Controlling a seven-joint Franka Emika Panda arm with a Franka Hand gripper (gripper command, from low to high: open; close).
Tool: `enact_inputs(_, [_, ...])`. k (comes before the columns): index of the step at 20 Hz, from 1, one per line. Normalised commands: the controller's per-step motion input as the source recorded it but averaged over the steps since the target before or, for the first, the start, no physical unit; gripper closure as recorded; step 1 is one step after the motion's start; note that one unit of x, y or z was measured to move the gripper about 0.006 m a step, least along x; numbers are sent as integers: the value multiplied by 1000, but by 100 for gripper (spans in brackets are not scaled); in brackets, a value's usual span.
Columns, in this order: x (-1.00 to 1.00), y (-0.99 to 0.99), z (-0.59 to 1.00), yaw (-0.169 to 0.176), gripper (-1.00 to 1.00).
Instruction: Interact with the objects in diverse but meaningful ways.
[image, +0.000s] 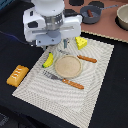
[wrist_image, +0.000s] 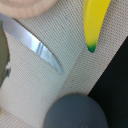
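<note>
Arm's gripper (image: 51, 45) hangs above the placemat (image: 95, 85), jaws wide open. Banana (image: 48, 61) just beside round plate (image: 67, 66); cheese wedge (image: 81, 42) beyond plate; bread slab (image: 17, 75) off the mat.

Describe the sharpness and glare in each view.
Exterior view: low resolution, evenly lit, the end effector visible below the arm's white body. Wrist view: soft close-up, bright glare streaks along the knife blade, the banana slightly blurred, a dark grey out-of-focus blob at the frame edge.
</note>
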Motion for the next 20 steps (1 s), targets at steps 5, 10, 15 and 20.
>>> enact_inputs(5, [-38, -63, -179, 61, -100])
enact_inputs(10, [-7, -138, -160, 25, -100])
enact_inputs(15, [-91, -119, -243, 18, -100])
enact_inputs(20, [-206, -118, -253, 1, -100])
